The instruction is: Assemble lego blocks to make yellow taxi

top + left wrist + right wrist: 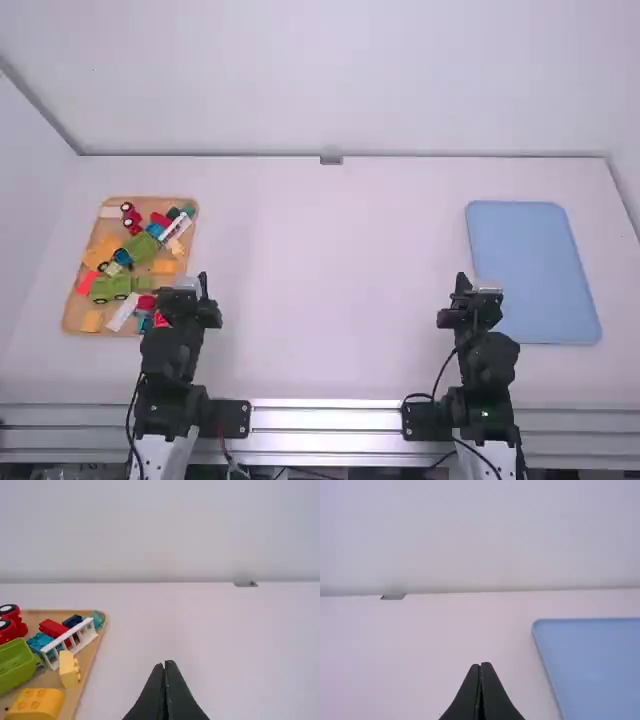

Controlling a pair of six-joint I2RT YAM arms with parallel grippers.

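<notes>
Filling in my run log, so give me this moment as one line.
left gripper: shut, empty | right gripper: shut, empty | yellow blocks: on wooden tray | blue tray: right side

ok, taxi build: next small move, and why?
I'd open the left gripper and ease it toward the small yellow block near the inner edge of the wooden tray. Its fingers are shut with nothing between them, the taxi calls for yellow, and the right gripper sits off by the blue tray.
</notes>
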